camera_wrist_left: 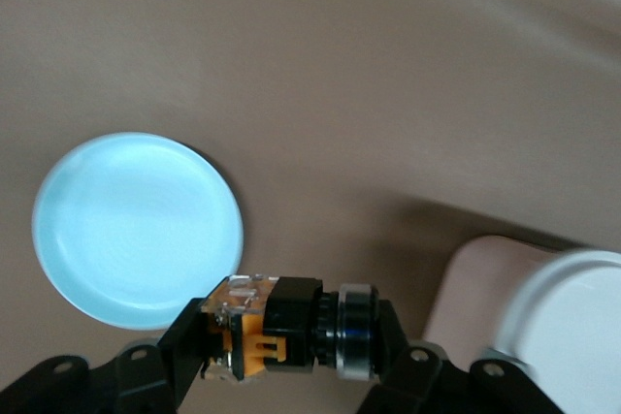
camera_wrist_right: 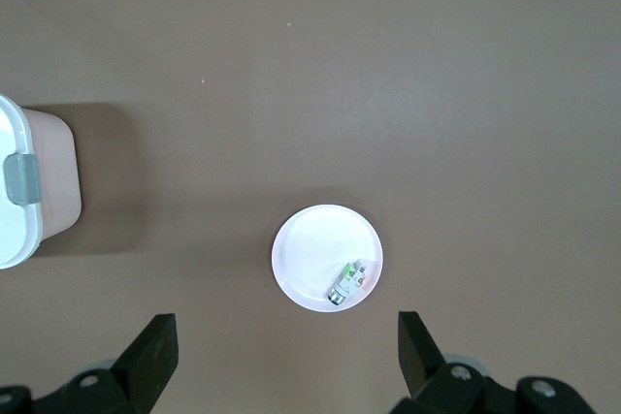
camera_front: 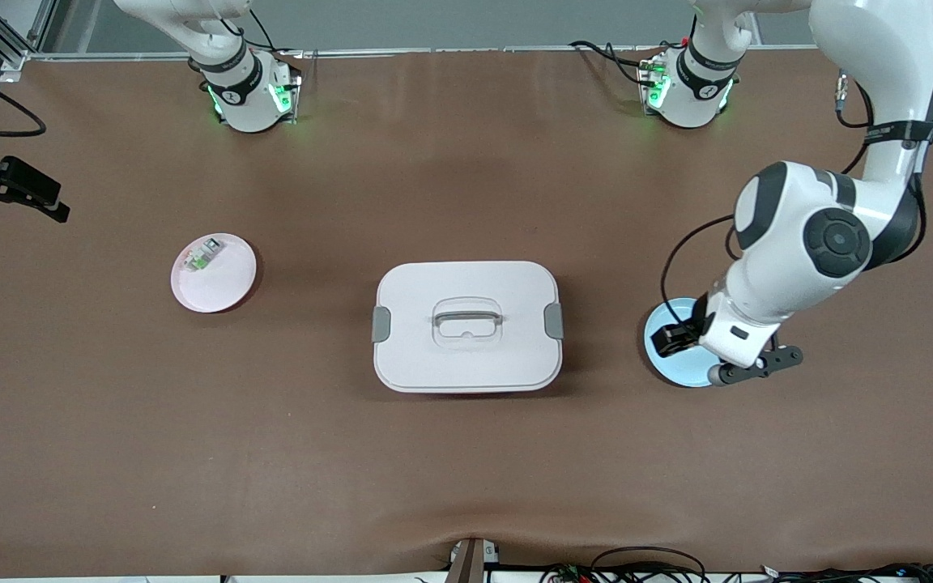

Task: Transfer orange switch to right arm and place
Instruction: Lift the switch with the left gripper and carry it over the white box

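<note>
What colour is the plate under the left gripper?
Light blue. The plate shows best in the left wrist view, below the left gripper holding the orange switch.

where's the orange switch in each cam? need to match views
Front view: not visible as such; it is hidden in the left gripper over the blue plate.
Left wrist view: orange switch clamped between the fingers, up in the air, blue plate beside it below.
Right wrist view: not in it; only the pink plate with a clear-and-green part.
Shared landmark: white lidded box.
</note>
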Controlling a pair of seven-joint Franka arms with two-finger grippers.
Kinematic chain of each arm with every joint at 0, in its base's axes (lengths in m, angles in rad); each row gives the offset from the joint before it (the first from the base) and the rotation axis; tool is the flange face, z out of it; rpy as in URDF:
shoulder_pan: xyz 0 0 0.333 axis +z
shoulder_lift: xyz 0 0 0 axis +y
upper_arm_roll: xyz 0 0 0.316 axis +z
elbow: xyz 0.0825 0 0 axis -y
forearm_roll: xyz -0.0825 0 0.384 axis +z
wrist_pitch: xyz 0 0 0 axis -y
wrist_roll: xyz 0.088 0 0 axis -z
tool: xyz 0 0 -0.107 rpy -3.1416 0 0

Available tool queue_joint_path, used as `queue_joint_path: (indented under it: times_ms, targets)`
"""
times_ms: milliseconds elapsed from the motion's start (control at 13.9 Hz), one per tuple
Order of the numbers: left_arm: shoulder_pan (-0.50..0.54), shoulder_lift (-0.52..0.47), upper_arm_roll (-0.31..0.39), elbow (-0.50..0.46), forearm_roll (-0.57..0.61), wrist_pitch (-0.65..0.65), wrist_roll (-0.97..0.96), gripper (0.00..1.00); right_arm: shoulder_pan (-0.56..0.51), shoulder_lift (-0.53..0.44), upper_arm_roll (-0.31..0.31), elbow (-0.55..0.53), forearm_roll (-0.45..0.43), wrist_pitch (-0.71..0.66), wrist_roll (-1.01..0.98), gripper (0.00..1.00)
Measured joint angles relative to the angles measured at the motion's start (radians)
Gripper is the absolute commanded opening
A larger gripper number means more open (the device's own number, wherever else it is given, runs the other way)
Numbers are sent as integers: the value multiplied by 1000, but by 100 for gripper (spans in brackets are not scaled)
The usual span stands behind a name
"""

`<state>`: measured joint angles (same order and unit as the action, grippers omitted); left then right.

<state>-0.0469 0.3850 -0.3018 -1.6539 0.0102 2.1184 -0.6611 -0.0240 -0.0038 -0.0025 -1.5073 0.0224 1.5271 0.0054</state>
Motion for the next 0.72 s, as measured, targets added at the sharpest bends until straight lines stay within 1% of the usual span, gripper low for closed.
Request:
queue_joint_path:
  times_ms: [143, 287, 430, 502, 717]
  targets:
    - [-4, 4, -67, 28, -3, -4, -168, 0, 0, 0, 0, 3, 0, 0, 0, 100]
    - [-13, 11, -119, 62, -31, -4, -318, 0, 0, 0, 1, 4, 0, -5, -1, 100]
    - [-50, 21, -137, 98, -72, -5, -455, 0, 1, 0, 4, 4, 7, -15, -1, 100]
    - [-77, 29, -138, 116, -83, -5, -526, 0, 1, 0, 5, 3, 26, -20, -1, 100]
    - [-160, 67, -139, 188, -88, -5, -753, 0, 1, 0, 5, -4, 123, -21, -1, 100]
